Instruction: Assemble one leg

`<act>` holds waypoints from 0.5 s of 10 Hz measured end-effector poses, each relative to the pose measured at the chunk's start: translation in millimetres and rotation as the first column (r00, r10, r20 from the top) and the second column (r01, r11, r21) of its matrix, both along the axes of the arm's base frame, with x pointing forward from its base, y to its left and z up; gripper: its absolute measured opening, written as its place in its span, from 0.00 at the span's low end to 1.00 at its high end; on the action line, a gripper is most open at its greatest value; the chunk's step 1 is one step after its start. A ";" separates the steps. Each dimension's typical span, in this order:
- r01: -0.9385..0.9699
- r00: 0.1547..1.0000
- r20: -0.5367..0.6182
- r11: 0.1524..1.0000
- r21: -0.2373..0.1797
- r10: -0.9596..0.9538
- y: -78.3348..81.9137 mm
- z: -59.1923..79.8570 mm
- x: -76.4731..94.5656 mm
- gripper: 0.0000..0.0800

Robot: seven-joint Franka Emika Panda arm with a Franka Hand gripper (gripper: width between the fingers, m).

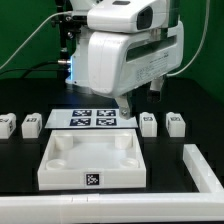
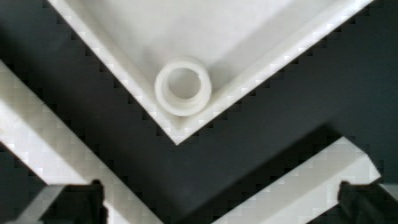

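Four small white legs with tags stand on the table: two at the exterior view's left [image 1: 5, 124] [image 1: 31, 125] and two at its right [image 1: 148, 123] [image 1: 176, 124]. My gripper [image 1: 142, 100] hangs above the table between the tray-like piece's front right corner and the white L-shaped barrier, apart from all of them. In the wrist view the gripper [image 2: 214, 205] is open and empty, its dark fingertips [image 2: 71, 205] wide apart. Below it lies a corner of the large white tray-like piece [image 2: 267, 60] with a round hole [image 2: 183, 85]. No leg shows in the wrist view.
The large white tray-like piece [image 1: 90, 160] lies in front of the marker board. A white L-shaped barrier [image 1: 205, 170] runs along the exterior view's right and front edge. White bands [image 2: 302, 175] cross the wrist view under the fingers.
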State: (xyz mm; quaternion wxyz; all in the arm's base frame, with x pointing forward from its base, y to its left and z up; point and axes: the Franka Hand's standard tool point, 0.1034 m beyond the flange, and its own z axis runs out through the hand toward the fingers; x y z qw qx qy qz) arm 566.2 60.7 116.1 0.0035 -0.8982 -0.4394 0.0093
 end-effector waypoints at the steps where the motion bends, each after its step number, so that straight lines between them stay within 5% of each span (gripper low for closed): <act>1: 0.000 1.000 0.000 1.000 0.000 0.000 0.0 -0.2 -0.1 0.81; 5: -0.021 1.000 0.000 1.000 0.001 0.021 0.0 -0.2 -0.1 0.81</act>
